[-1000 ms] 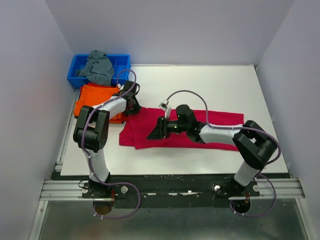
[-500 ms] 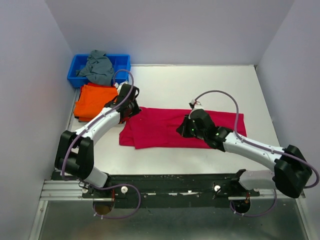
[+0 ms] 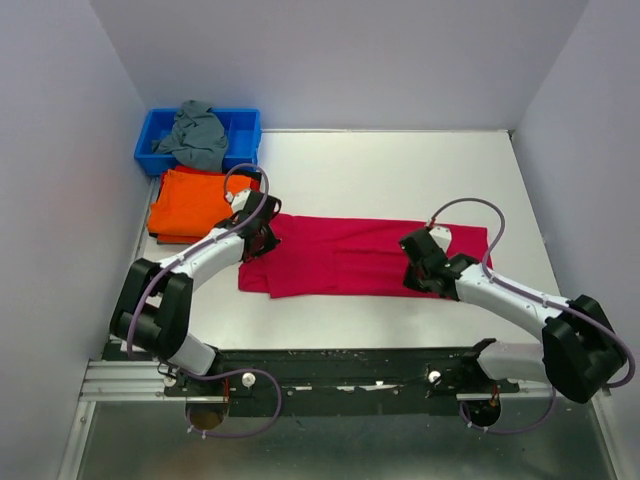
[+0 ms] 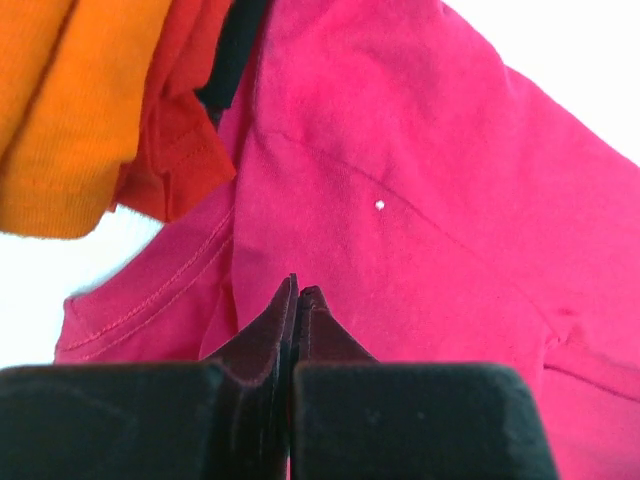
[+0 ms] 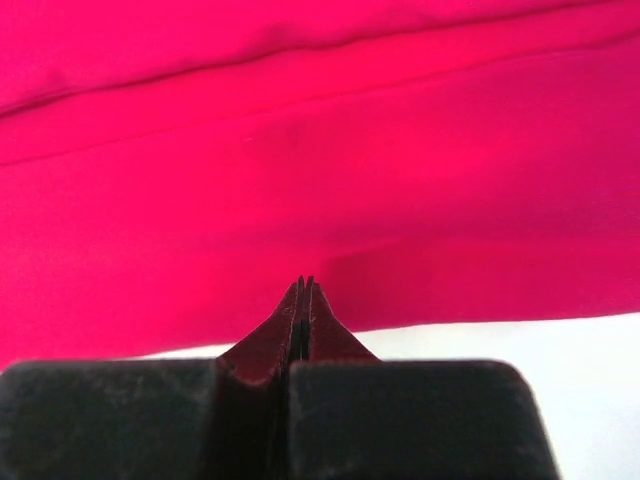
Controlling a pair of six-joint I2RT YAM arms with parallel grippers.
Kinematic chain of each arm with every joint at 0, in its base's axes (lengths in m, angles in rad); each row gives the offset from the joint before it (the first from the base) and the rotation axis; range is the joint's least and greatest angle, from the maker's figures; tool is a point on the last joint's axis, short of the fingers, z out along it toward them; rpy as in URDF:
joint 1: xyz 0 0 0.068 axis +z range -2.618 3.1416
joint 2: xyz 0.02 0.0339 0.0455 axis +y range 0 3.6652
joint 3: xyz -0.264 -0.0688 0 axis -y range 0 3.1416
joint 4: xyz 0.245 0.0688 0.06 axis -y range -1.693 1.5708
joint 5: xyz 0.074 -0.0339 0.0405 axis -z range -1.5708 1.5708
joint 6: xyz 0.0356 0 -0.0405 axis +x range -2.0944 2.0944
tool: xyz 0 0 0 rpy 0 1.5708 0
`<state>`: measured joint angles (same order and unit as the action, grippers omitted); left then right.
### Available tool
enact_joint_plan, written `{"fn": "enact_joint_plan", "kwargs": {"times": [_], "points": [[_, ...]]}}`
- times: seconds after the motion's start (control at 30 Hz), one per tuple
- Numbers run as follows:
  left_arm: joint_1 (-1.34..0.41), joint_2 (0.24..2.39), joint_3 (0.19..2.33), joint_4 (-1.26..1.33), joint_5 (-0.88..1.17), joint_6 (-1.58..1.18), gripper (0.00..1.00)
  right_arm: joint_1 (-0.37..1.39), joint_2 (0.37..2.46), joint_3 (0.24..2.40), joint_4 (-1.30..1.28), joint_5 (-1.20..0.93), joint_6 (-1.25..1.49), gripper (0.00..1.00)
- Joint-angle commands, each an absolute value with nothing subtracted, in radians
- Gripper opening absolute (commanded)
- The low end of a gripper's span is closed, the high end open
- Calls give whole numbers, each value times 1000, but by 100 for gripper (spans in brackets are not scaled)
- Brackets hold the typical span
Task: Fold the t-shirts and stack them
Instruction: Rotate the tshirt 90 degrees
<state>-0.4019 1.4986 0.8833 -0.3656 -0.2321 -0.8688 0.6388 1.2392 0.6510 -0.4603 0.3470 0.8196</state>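
You have the red t-shirt (image 3: 340, 257) lying as a long band across the worktop (image 3: 380, 170). Your left gripper (image 3: 262, 238) sits at its left end, just beside the orange stack (image 3: 195, 200). Your right gripper (image 3: 418, 270) is over its near right edge. A grey shirt (image 3: 198, 133) fills the blue bin (image 3: 152, 142).

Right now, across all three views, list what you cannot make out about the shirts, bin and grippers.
- Left wrist view: left gripper shut over the red t-shirt; any cloth pinched inside is hidden.
- Right wrist view: right gripper, same doubt at the shirt's near hem.
- Top view: grey shirt covers what lies in the blue bin.
- Top view: orange stack, layer count too small to tell; left wrist view's edge crops it.
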Motion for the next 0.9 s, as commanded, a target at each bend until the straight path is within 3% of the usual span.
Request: {"fn": "enact_joint_plan", "kwargs": {"times": [0.0, 0.3, 0.5, 0.73, 0.87], "points": [[-402, 1571, 931, -325, -233, -903, 0, 572, 1273, 637, -480, 319, 812, 1], [-402, 1793, 1086, -350, -190, -917, 0, 581, 1416, 689, -525, 253, 865, 1], [-402, 1983, 1265, -406, -175, -901, 0, 727, 1511, 747, -548, 244, 928, 1], [-408, 2320, 1778, -569, -77, -810, 0, 1024, 1735, 997, -476, 176, 1014, 1], [-437, 2521, 2122, -633, -3, -759, 0, 1094, 1807, 1147, -413, 135, 973, 1]]}}
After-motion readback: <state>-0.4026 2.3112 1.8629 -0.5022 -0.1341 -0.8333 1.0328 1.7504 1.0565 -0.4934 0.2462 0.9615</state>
